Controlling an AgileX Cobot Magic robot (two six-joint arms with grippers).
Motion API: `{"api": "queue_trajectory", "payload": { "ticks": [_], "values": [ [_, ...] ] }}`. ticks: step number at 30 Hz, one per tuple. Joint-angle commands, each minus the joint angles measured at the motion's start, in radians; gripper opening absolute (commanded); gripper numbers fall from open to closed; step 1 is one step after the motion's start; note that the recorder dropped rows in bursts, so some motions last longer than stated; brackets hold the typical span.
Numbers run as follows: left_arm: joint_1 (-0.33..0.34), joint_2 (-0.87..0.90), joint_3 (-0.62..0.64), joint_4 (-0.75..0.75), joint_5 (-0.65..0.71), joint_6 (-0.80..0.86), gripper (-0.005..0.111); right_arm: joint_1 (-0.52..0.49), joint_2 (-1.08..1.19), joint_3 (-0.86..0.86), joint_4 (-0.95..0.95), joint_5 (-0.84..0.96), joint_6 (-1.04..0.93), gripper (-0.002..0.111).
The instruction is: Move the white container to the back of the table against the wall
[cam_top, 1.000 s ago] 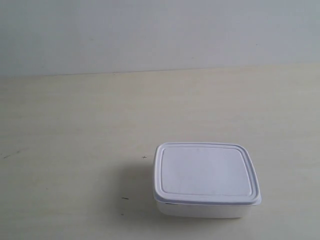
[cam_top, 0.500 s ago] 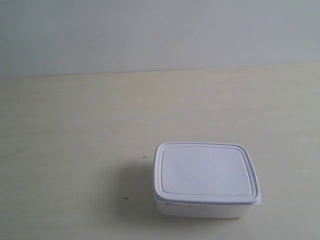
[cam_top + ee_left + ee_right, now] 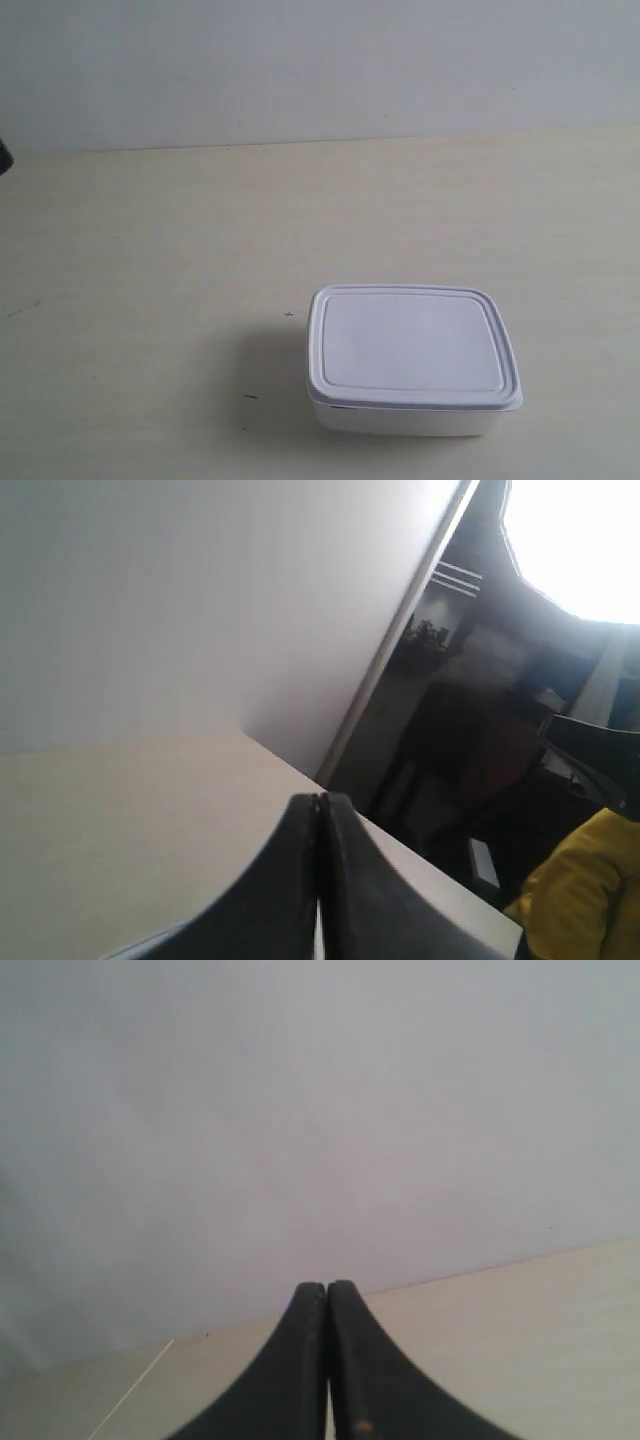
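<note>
The white container (image 3: 412,350) sits low on the worktop (image 3: 150,250), toward 5 o'clock in the exterior view, flat and upright, with its lid (image 3: 410,340) on. The wall (image 3: 320,60) runs across at 12 o'clock. A broad band of bare worktop lies between wall and container, so they are well apart. Nothing touches the container. The left hand (image 3: 320,815) is clenched, fingers (image 3: 290,880) pressed together with nothing between them; it points at the worktop's corner, where the wall ends and a dark room (image 3: 470,730) opens beyond. The right hand (image 3: 326,1300) is likewise clenched on nothing, facing the wall and a strip of worktop. Only the edge of the container's lid shows in the left wrist view, and nothing of it in the right, so I judge that neither hand is over it. A dark sliver (image 3: 3,157) shows at the exterior view's edge, between 9 and 10 o'clock, with too little in view to name it. Judgement: the task is effectively not begun and the container is not yet shifted. All of it is left: bring a hand to the container, grip or nudge it, and take it toward 12 o'clock until it meets the wall.
</note>
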Motion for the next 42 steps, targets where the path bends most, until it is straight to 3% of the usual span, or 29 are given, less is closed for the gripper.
{"api": "queue_trajectory", "payload": {
  "ticks": [1,8,11,17,34,37,42],
  "values": [
    [0.000,0.062,-0.075,0.095,-0.026,-0.113,0.000,0.001,0.059,-0.065,0.010,0.035,-0.031,0.000],
    [-0.001,0.050,-0.235,0.212,-0.069,-0.284,0.000,0.001,0.063,-0.113,0.038,0.038,-0.033,0.000],
    [0.000,0.040,-0.287,0.231,-0.088,-0.260,0.000,0.001,0.067,-0.113,0.038,0.042,-0.035,0.000],
    [0.000,0.032,-0.299,0.216,-0.095,-0.113,0.000,0.001,0.067,-0.113,0.038,0.023,-0.023,0.000],
    [0.000,0.032,-0.299,0.294,-0.095,-0.112,0.000,0.001,0.067,-0.113,0.032,0.066,-0.023,0.000],
    [0.000,0.027,-0.299,0.211,-0.095,-0.112,0.000,0.001,0.067,-0.113,0.032,0.070,-0.023,0.000],
    [0.000,0.020,-0.279,-0.192,-0.099,-0.112,0.000,0.001,0.067,-0.113,0.030,0.073,-0.023,0.000]
  ]
}}
